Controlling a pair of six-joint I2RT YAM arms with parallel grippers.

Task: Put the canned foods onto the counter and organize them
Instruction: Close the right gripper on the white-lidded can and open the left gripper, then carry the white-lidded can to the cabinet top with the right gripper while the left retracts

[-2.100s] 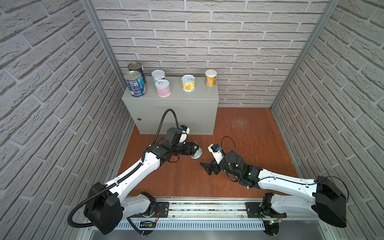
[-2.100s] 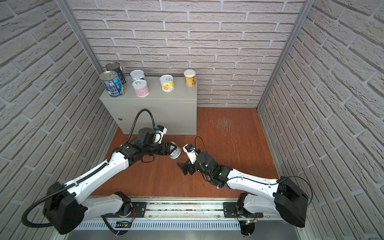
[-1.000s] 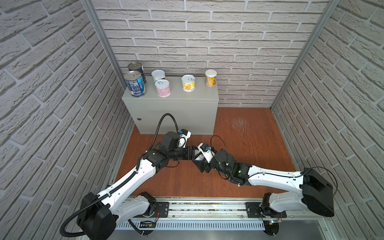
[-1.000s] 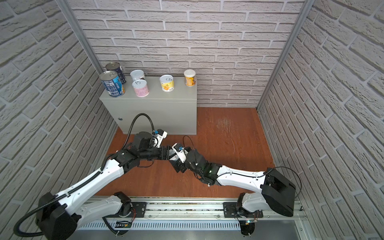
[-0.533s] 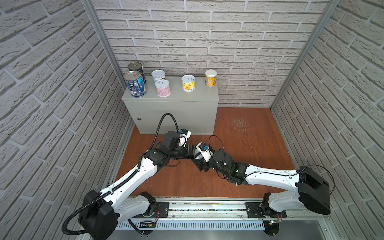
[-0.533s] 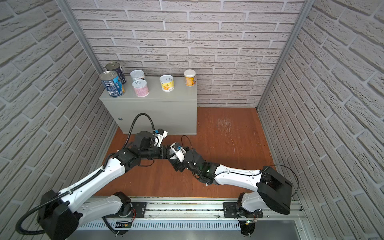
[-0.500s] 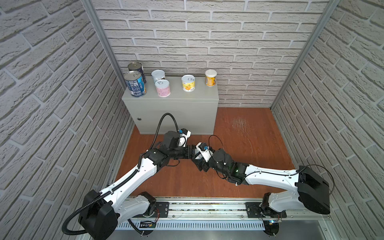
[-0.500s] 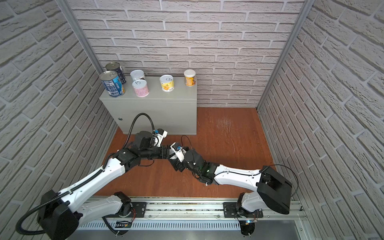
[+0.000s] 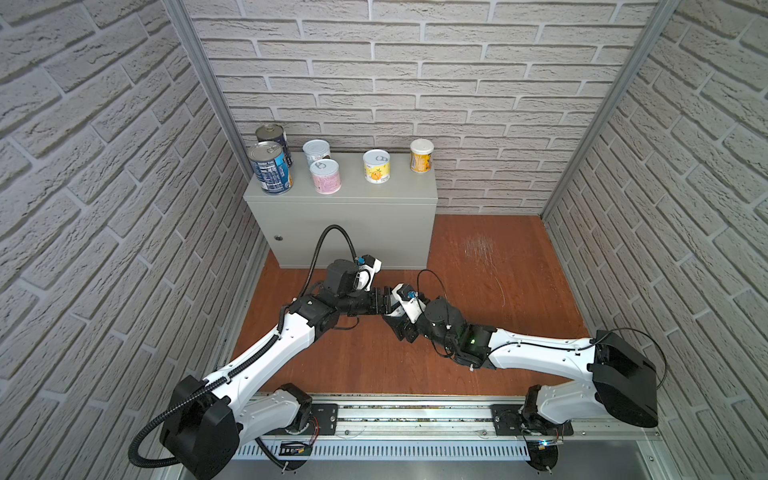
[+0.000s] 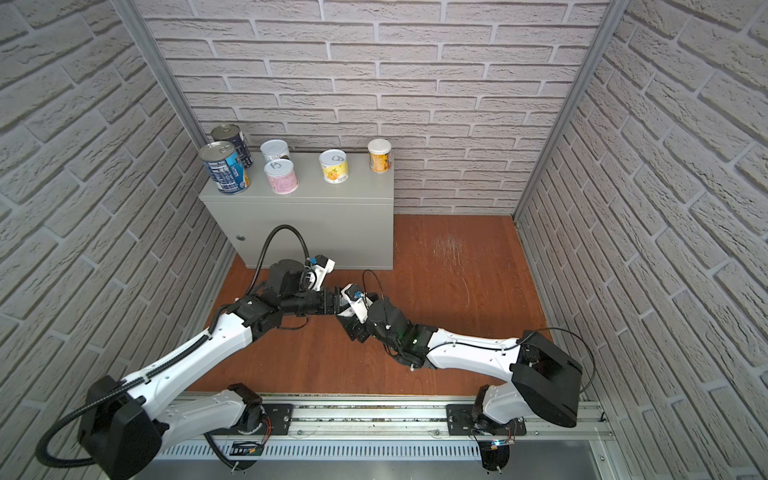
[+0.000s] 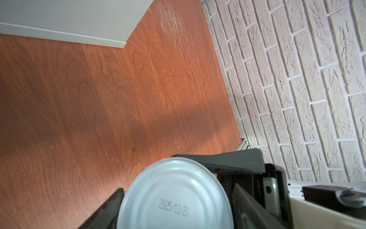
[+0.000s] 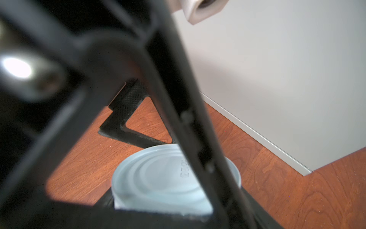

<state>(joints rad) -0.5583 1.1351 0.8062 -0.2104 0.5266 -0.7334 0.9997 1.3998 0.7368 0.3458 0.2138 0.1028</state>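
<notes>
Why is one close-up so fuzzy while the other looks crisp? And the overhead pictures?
Right wrist view: a black frame close to the lens is out of focus, with glare on shiny metal. Left wrist view: crisp enough to read the date on the can, a shadow band across the floor. Both top views: sharp, evenly lit.

White arm links [image 9: 270,353], black joints [image 9: 313,311], ribbed black cable [image 9: 332,227].

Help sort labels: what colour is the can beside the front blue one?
Pink can, best in a top view.
</notes>
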